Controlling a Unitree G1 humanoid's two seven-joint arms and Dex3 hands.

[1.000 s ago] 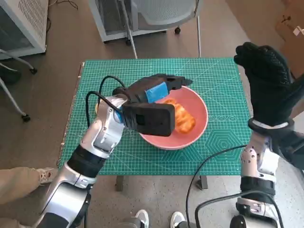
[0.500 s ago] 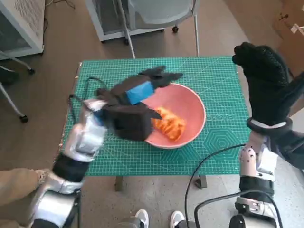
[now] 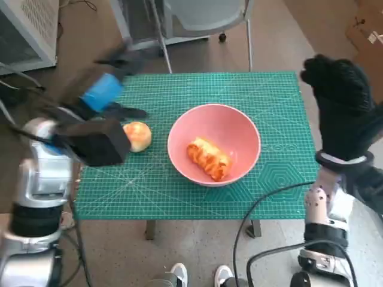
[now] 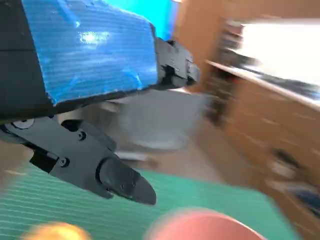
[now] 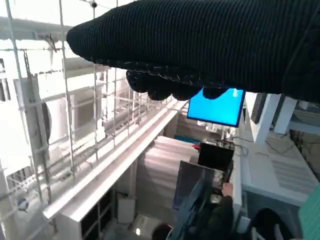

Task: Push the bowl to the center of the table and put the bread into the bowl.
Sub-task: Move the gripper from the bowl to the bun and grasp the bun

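Note:
The pink bowl [image 3: 214,143] stands near the middle of the green mat, and a twisted orange bread [image 3: 209,158] lies inside it. A second round bun [image 3: 137,136] sits on the mat left of the bowl; a blurred part of that bun [image 4: 52,233] and of the bowl's rim [image 4: 210,227] shows in the left wrist view. My left hand [image 3: 111,84] is raised over the mat's far left corner, blurred, fingers apart and holding nothing. My right hand [image 3: 344,104] is lifted beside the table's right edge, away from the bowl, with nothing in it.
The green cutting mat [image 3: 281,107] covers the small table. A chair [image 3: 197,18] stands beyond the far edge. A person's shoes [image 3: 179,276] show below the near edge. A white rack [image 3: 30,30] stands at far left.
My left hand has let go of the bread in the bowl and swung up and to the left, uncovering the round bun. The right hand has stayed still.

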